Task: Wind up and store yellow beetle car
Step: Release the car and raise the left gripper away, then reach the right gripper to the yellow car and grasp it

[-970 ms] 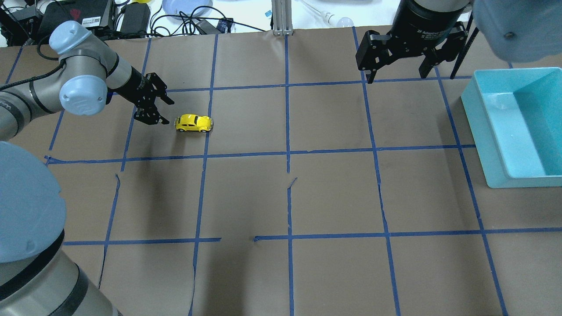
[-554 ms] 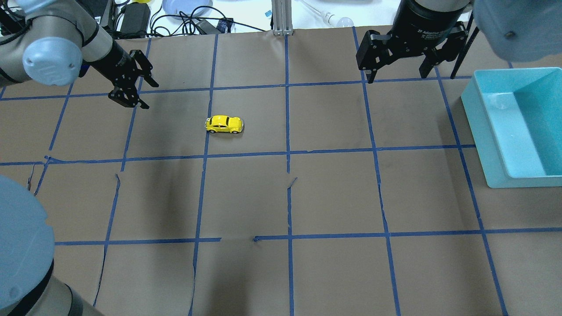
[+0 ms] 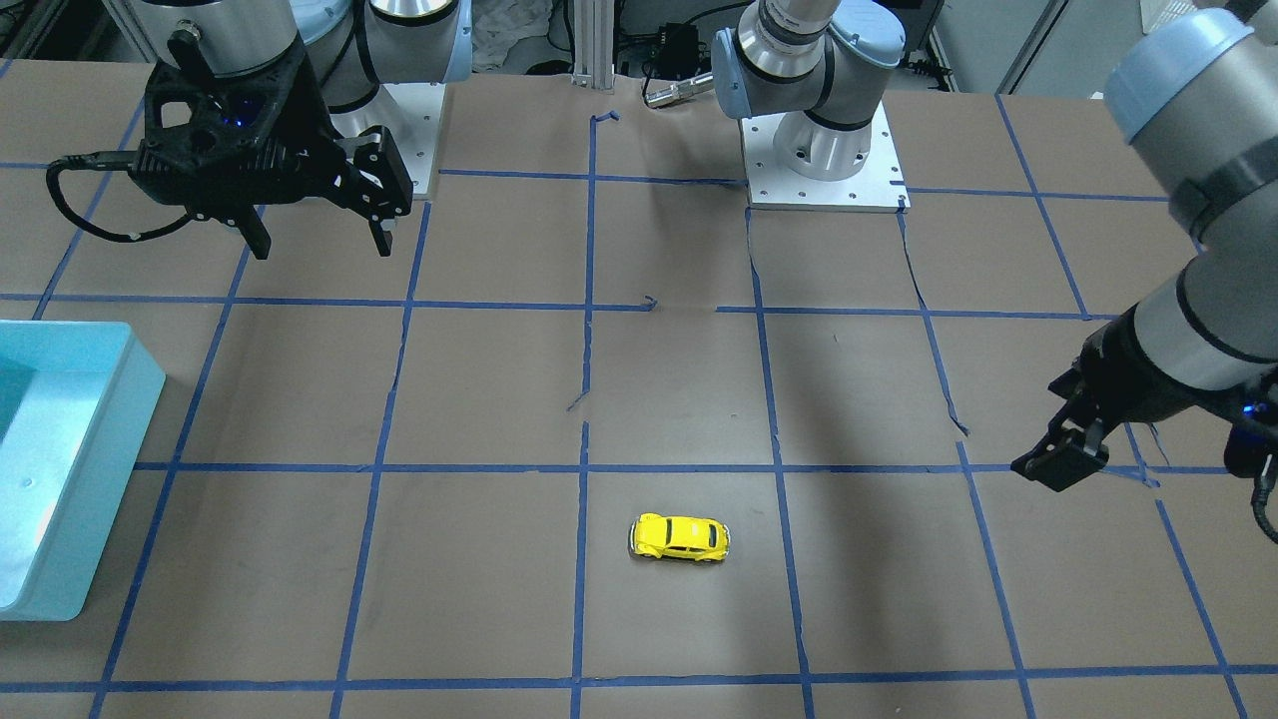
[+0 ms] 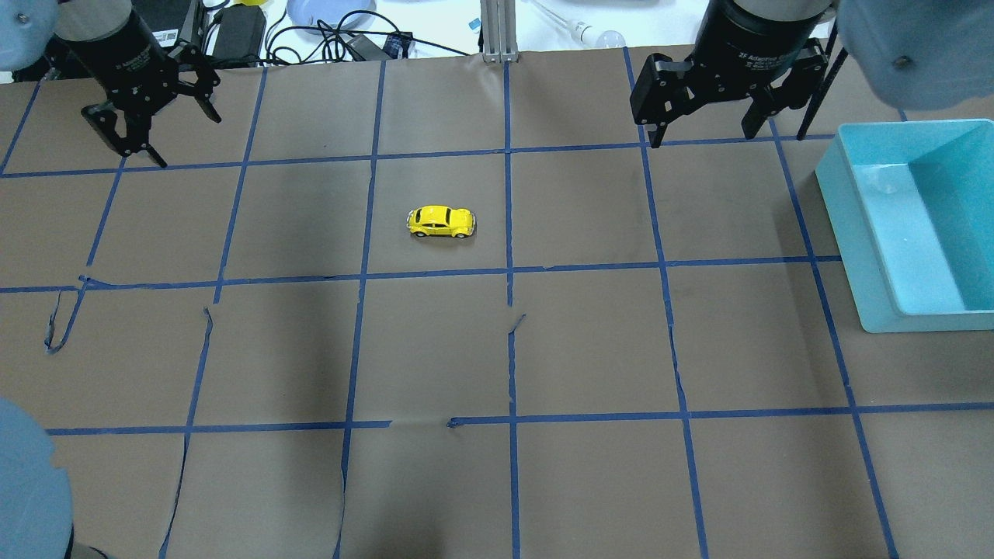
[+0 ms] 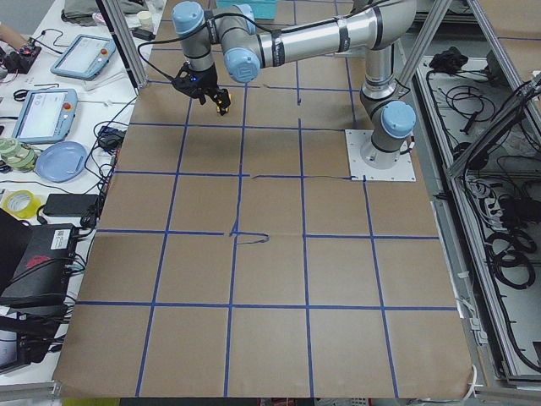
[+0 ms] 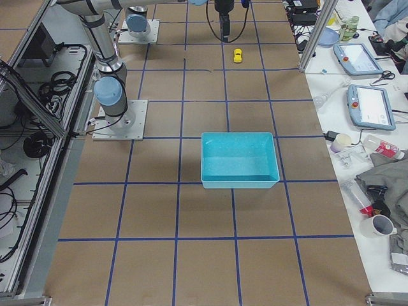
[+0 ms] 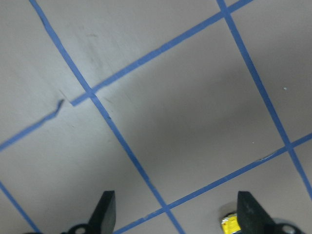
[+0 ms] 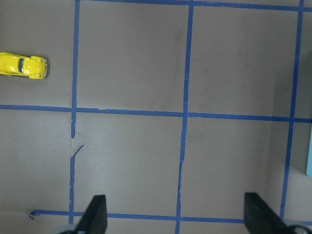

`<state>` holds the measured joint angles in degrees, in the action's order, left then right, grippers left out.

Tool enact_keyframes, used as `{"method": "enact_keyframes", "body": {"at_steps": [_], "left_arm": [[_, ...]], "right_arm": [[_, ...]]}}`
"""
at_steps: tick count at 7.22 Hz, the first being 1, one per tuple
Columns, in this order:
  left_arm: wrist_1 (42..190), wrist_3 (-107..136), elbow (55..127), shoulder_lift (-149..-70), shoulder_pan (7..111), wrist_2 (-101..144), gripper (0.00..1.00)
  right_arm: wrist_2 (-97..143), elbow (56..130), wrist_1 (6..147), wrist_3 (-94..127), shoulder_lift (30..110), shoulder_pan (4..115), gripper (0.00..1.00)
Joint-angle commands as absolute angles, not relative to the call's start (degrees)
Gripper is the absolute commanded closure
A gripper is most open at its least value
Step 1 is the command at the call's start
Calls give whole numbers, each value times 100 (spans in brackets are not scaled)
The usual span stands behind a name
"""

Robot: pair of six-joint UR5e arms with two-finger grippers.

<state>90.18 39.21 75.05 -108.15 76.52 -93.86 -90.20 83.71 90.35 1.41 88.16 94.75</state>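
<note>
Overhead exterior view, left to right: the left arm's black two-finger gripper (image 4: 189, 142) has pulled back to the far-left corner since a moment ago. Its fingers are spread wide and empty, and it points almost straight down. The tiny glossy yellow beetle car (image 4: 441, 222) has rolled rightward and now sits on its wheels on the brown paper-covered table (image 4: 590, 349), just left of the middle blue tape line (image 4: 508, 202). The right arm's black gripper (image 4: 703, 140) hangs unmoved, fingers apart and empty, near the light-teal plastic bin (image 4: 932, 322).

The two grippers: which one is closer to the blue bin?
The right gripper, at the overhead view's upper right, next to the blue bin. The left gripper is far across the table, beyond the yellow car.
</note>
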Motion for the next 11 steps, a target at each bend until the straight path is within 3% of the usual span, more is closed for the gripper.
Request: {"method": "enact_keyframes", "body": {"at_steps": [1,8,11], "left_arm": [[9176,3516,7427,-10749,7655,-9756,0],[9175,1191,7488,-10240,8075,-9608,0],[9325,80,7725,-10090,8140,-9422,0]], "right_arm": [[-9026,8367,9026,141,8815,9466,0],[-8983,8350,9078,-155,8755,9501,0],[-8921,8323,10293,-685,7853,10165,0]]}}
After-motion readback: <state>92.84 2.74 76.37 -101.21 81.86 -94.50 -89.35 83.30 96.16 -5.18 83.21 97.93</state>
